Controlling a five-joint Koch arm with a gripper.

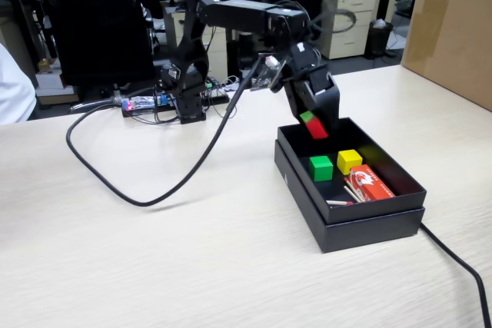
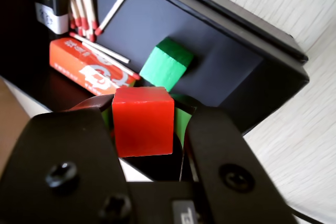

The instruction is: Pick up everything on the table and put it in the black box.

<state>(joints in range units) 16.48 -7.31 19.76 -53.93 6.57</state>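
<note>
Gripper: the gripper (image 2: 143, 129) pinches the red cube (image 2: 143, 121) between its two black jaws; in the fixed view the gripper (image 1: 314, 126) hangs over the far end of the black box, tilted down into it.
Red cube: held in the jaws above the box floor, not resting on it; in the fixed view the red cube (image 1: 316, 127) shows at the jaw tip with a green pad beside it.
Black box: the black box (image 1: 369, 228) sits on the table (image 1: 154, 266) toward its right edge, well in from the near edge; in the wrist view the box wall (image 2: 273, 72) runs diagonally across the upper right.
Green cube: the green cube (image 1: 320, 167) lies on the box floor near the middle; the wrist view shows the green cube (image 2: 167, 64) just beyond the red one.
Yellow cube: the yellow cube (image 1: 349, 160) lies inside the box just beside the green one; only the fixed view shows it.
Packet: a red-and-white packet (image 1: 371, 183) lies in the near part of the box; the wrist view shows the packet (image 2: 86, 69) with its print.
Matchsticks: pale sticks with red heads (image 2: 86, 3) lie across and beyond the packet in the wrist view; the fixed view shows only a few thin sticks (image 1: 340, 203).
Cable: a black cable (image 1: 138, 193) loops across the table from the arm base at the far edge; only the fixed view shows it.
Carton: a brown carton (image 1: 453, 28) stands at the far right corner of the table.
</note>
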